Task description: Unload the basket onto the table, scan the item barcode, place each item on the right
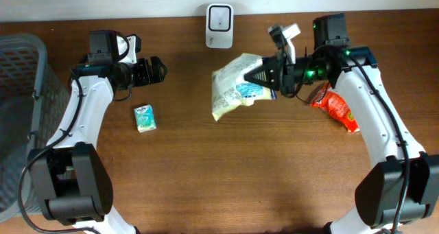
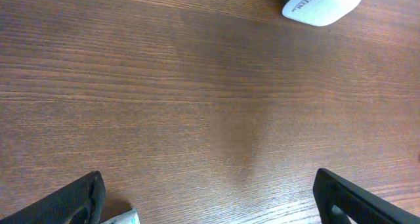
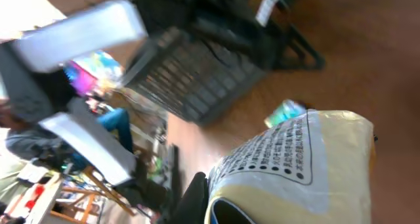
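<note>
The item, a pale yellow and white bag (image 1: pixel 233 90), hangs above the table at centre, and my right gripper (image 1: pixel 259 75) is shut on its right end. The right wrist view shows the bag's printed side (image 3: pixel 295 161) at lower right, with one black finger (image 3: pixel 195 196) pressed against it. The white barcode scanner (image 1: pixel 219 17) stands at the back edge, above and left of the bag. My left gripper (image 1: pixel 159 68) hovers open at the back left with nothing in it. In its wrist view the scanner (image 2: pixel 323 2) sits at top right, far beyond the spread fingers (image 2: pixel 73 201).
A small teal packet (image 1: pixel 145 117) lies below the left gripper, and its corner (image 2: pixel 122 219) shows in the left wrist view. A red snack packet (image 1: pixel 336 107) lies under the right arm. A grey wire basket (image 1: pixel 20 90) stands at the table's left edge.
</note>
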`<state>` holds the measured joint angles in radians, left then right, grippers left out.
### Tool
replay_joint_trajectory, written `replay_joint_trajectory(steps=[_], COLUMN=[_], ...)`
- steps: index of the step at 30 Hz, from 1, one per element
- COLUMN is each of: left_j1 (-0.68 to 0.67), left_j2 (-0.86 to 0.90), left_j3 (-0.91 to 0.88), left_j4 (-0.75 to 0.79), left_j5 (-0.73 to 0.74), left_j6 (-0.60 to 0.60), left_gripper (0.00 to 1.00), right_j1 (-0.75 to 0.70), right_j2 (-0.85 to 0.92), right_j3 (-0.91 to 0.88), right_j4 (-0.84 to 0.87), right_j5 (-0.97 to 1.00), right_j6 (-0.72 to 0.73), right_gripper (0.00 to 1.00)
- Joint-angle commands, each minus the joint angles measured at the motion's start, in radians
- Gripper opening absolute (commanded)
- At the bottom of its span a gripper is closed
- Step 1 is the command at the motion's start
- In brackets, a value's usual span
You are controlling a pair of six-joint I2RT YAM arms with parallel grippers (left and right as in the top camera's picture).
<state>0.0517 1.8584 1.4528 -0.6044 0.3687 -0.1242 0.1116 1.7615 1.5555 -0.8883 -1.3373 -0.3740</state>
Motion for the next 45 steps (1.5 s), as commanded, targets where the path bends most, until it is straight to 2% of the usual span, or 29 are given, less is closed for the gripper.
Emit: replay_joint_trajectory(steps=[1,3,8,12,13,14,16,18,20,23,25,28,29,36,39,45], left_j1=[0.002,0.002,0.002,0.002,0.002,0.002,0.002,0.002,0.002,0.002,0.002,0.002,0.002,0.002,0.002,0.002], left_j2=[0.008,0.008,0.008,0.008,0.008,0.008,0.008,0.008,0.008,0.008,0.008,0.008,0.008,0.008,0.008,0.008], left_j3=[0.005,0.005,0.005,0.005,0.005,0.005,0.005,0.005,0.005,0.005,0.005,0.005,0.005,0.005,0.005,0.005], left_j4=[0.002,0.002,0.002,0.002,0.002,0.002,0.002,0.002,0.002,0.002,0.002,0.002,0.002,0.002,0.002,0.001], left_j5=[0.000,0.000,0.000,0.000,0.000,0.000,0.000,0.001,0.000,0.000,0.000,0.000,0.000,0.001,0.000,0.000], left_j6=[0.009,0.009,0.009,0.009,0.009,0.009,0.009,0.009,0.009,0.009,0.009,0.009,0.009,0.009,0.009,0.009], left_gripper=[0.99,0.99,0.99,0.99,0.99,0.99,0.99,0.99,0.99,0.99,0.99,0.99,0.99,0.99,0.99,0.99], right_j1=[0.057,0.086,0.103,0.092,0.084,0.075,0.047,0.011,-0.032,-0.068,-0.056,0.019,0.056,0.230,0.297,0.306], right_j2=[0.039,0.101,0.200,0.269,0.290,0.303,0.322,0.317,0.301,0.287,0.287,0.287,0.290,0.373,0.423,0.478], right_j3=[-0.013,-0.016,-0.016,-0.016,-0.016,-0.016,-0.016,-0.014,0.021,0.139,0.233,0.305,0.303,0.294,0.294,0.294], right_j4=[-0.025,-0.020,-0.025,-0.091,-0.116,-0.135,-0.162,-0.164,-0.183,-0.254,-0.309,-0.334,-0.323,-0.307,-0.304,-0.240], right_j5=[0.197,0.192,0.091,0.243,0.309,0.372,0.555,0.735,0.916,0.955,0.940,0.932,0.937,1.061,1.176,1.237], right_j6=[-0.011,-0.018,-0.151,-0.195,-0.194,-0.184,-0.100,-0.006,0.078,0.084,0.016,-0.127,-0.189,-0.230,-0.247,-0.278], right_gripper=[0.04,0.04,0.04,0.04,0.07,0.25,0.44,0.55,0.59,0.60,0.66,0.86,0.89,0.90,0.92,0.92])
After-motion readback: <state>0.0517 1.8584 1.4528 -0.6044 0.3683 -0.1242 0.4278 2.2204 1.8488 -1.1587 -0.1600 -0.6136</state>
